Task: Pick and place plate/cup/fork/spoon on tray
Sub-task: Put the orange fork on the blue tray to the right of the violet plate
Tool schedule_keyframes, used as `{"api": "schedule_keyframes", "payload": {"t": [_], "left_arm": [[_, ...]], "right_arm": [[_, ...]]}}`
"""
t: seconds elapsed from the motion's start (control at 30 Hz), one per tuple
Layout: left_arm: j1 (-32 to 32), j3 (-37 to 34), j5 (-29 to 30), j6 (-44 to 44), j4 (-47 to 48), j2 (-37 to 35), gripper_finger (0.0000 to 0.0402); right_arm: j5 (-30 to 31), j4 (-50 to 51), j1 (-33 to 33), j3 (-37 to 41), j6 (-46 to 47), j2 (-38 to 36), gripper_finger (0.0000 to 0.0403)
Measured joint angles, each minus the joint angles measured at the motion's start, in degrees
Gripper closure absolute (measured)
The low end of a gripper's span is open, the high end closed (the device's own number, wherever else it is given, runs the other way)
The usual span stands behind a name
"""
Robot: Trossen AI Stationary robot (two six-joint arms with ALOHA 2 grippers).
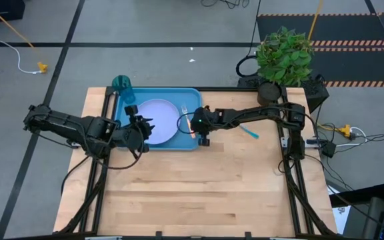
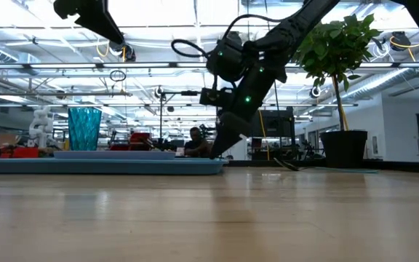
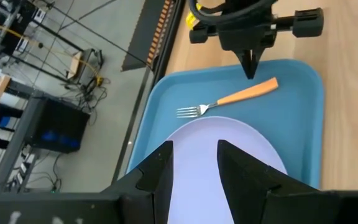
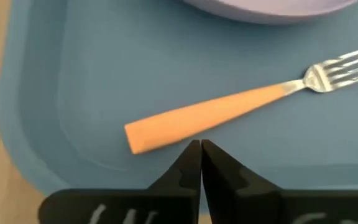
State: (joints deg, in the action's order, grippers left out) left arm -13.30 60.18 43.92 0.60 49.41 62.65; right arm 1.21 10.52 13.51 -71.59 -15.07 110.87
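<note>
The blue tray [image 1: 127, 110] lies at the table's far side. On it rest the pale plate [image 1: 157, 122] and, to the plate's right, the fork [image 4: 229, 112] with its orange handle. The teal cup [image 1: 121, 83] stands upright at the tray's far left corner. The spoon [image 1: 249, 132] with its light-blue handle lies on the table right of the tray, beneath my right arm. My right gripper [image 4: 199, 146] is shut, low over the tray, beside the fork's handle. My left gripper [image 3: 194, 168] hangs open above the plate's left part. My right gripper's shut fingertips [image 4: 194, 155] stand right at the side of the fork's orange handle [image 4: 185, 127], toward its free end. Whether they touch it I cannot tell. The fingers slant down from the table's right. The fork lies flat on the tray floor.
A potted plant [image 1: 284, 57] stands at the table's far right corner. Bare wooden tabletop [image 1: 199, 187] stretches from the tray to the near edge. The tray's raised rim [image 2: 122, 166] runs around the tableware.
</note>
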Motion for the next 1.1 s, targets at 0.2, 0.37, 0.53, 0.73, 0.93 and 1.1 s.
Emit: {"api": "schedule_keyframes", "payload": {"t": [0.2,0.37,0.53,0.73,0.93,1.1], "left_arm": [[1.57,0.00,0.00,-1.12,-0.07,0.00,0.0275],[2.73,0.00,-0.08,-1.67,-0.94,0.00,0.0275],[3.69,0.00,-0.11,-1.32,-3.04,0.00,0.0275],[4.87,0.00,-0.13,-0.38,-4.42,0.02,0.0275],[5.72,0.00,-0.25,0.20,-4.74,0.02,0.0275],[5.79,0.00,-0.39,0.20,-4.72,0.02,0.0275]], "right_arm": [[0.02,-0.76,-0.04,-0.02,-0.87,-0.07,0.0402],[0.10,-1.61,-0.39,0.03,0.91,1.29,0.0402],[-0.02,-3.28,-0.91,-0.02,0.57,3.20,0.0403],[0.17,-4.97,-0.82,-0.04,0.71,4.37,0.0403],[0.07,-8.54,-0.86,-0.02,1.61,4.36,0.0403],[0.00,-10.27,-0.88,-0.02,2.83,4.35,0.0403]]}}
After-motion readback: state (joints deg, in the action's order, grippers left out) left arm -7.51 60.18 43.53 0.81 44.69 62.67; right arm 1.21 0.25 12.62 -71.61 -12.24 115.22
